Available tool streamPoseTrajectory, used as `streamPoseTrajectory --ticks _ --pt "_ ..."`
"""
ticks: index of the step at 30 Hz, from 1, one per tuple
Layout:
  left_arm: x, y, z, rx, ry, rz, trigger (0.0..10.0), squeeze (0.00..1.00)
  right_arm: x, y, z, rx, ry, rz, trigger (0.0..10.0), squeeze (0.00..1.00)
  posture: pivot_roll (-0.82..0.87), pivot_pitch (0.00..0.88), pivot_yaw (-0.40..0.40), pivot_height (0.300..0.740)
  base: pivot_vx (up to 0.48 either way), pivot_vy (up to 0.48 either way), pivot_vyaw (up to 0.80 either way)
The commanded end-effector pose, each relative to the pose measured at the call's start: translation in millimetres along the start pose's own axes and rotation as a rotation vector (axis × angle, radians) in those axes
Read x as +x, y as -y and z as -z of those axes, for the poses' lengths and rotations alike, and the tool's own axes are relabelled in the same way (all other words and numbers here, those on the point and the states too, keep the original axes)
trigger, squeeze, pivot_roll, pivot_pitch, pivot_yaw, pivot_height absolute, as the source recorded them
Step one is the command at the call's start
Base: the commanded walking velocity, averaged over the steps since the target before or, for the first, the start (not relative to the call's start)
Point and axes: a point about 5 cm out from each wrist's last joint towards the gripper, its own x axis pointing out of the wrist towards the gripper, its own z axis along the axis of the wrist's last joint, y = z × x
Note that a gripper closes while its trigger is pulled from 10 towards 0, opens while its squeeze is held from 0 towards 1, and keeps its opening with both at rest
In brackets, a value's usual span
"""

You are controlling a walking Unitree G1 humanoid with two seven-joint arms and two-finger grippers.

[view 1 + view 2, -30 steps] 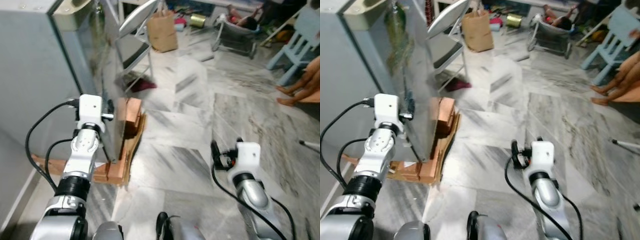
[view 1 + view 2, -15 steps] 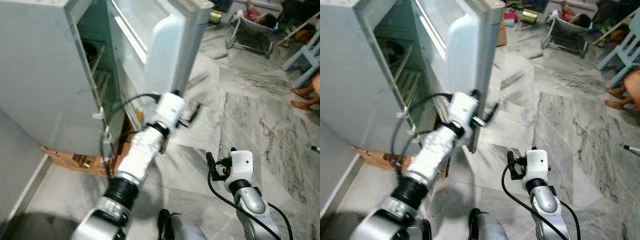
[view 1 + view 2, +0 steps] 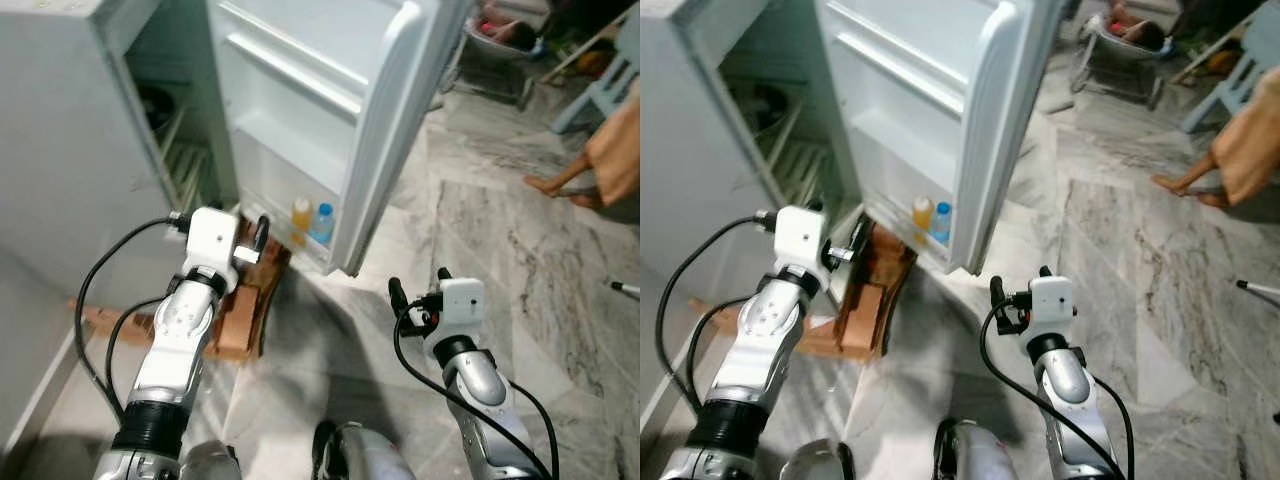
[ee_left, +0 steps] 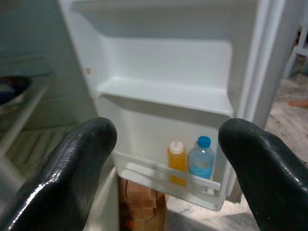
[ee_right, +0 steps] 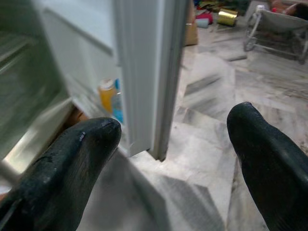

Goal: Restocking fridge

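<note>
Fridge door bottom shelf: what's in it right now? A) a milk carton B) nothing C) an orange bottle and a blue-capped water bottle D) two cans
C: an orange bottle and a blue-capped water bottle stand side by side in the bottom shelf of the open fridge door.

The two head views look forward and down from above both arms onto the open fridge door (image 3: 330, 130) and the marble floor (image 3: 520, 240), sharing nearly the same scene. The left wrist view looks close along its fingers (image 4: 72, 173) into the door's shelves, at the orange bottle (image 4: 176, 161) and blue-capped bottle (image 4: 201, 159). The right wrist view faces the door's edge (image 5: 154, 72) and catches those same bottles.
</note>
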Motion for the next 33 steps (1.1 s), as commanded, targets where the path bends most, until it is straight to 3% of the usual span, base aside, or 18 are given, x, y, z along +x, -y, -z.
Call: streamPoseTrajectory --ticks 1,7,20,33 --pt "-4.1 4.9 -1.6 0.009 0.001 0.014 10.0 0.0 -0.3 11.1 -1.4 -0.014 0.008 0.041 10.0 0.0 0.09 0.122 -0.085 0.74 0.322 -0.352 -0.45" --pt "-14.9 0.4 2.1 0.012 -0.026 -0.01 10.0 0.0 5.1 9.4 -6.5 -0.011 0.03 0.042 10.0 0.0 0.1 0.118 -0.086 0.74 0.327 -0.348 -0.08" --pt "-15.7 3.3 2.0 0.023 -0.057 -0.035 10.0 0.0 9.9 8.4 -12.3 -0.006 0.058 0.052 10.0 0.0 0.1 0.128 -0.073 0.74 0.366 -0.303 0.0" --pt "8.4 7.1 -0.9 0.053 -0.065 -0.047 10.0 0.0 19.4 12.2 -24.3 -0.028 0.103 0.058 10.0 0.0 0.09 0.136 -0.075 0.74 0.449 -0.019 -0.16"
